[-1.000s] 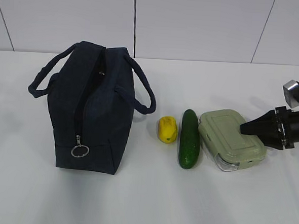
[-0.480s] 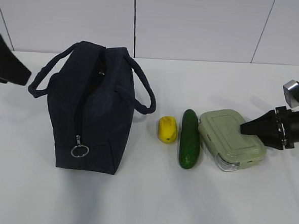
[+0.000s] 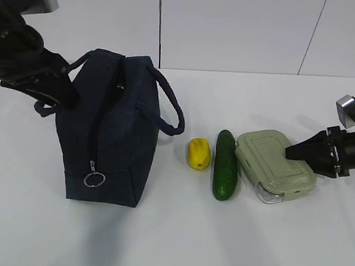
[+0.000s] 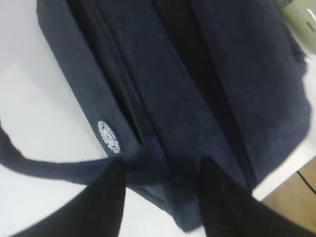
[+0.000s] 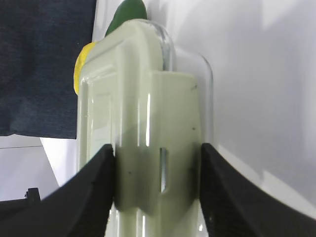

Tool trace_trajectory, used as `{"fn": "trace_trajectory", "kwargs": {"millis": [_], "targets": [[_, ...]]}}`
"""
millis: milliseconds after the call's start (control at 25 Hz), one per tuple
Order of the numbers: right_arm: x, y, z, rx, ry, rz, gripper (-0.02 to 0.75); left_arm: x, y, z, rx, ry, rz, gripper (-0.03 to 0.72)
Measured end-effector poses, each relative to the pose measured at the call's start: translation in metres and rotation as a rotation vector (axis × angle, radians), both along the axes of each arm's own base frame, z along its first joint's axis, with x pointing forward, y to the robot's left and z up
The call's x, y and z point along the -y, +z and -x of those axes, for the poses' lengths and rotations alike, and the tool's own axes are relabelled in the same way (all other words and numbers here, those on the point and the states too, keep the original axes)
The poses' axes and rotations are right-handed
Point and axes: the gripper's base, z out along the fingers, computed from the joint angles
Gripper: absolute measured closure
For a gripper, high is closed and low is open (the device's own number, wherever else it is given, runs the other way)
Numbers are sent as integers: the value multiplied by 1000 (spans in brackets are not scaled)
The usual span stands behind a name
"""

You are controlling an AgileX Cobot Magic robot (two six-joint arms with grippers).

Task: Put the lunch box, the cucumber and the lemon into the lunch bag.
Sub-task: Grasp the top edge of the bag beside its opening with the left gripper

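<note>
Right gripper (image 5: 157,185) clamps the box (image 3: 274,165), which rests on the table (image 3: 171,241) beside the cucumber (image 3: 225,165) and lemon (image 3: 199,153). Left gripper (image 4: 160,190), jaws parted, straddles the handle base of the bag (image 3: 105,128), not yet closed. Risk: the bag's open mouth looks narrow, so the box may not enter; smooth glass may slip when lifted.

Exterior camera faces the table slantwise from above; wrist cameras sit close over lunch bag (image 4: 197,89) and lunch box (image 5: 143,123).
</note>
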Motion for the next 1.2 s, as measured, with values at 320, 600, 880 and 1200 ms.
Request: {"fn": "trace_trajectory", "kwargs": {"millis": [320, 600, 880, 1200], "targets": [[0, 0, 0, -3, -2, -1, 342, -4, -20, -16, -36, 25, -106, 550], [0, 0, 0, -3, -2, -1, 342, -7, 6, -24, -1, 1, -169, 666], [0, 0, 0, -5, -1, 0, 342, -6, 30, -27, 25, 17, -216, 667], [0, 0, 0, -7, -2, -1, 342, 18, 18, -27, 10, -32, -244, 668]]}}
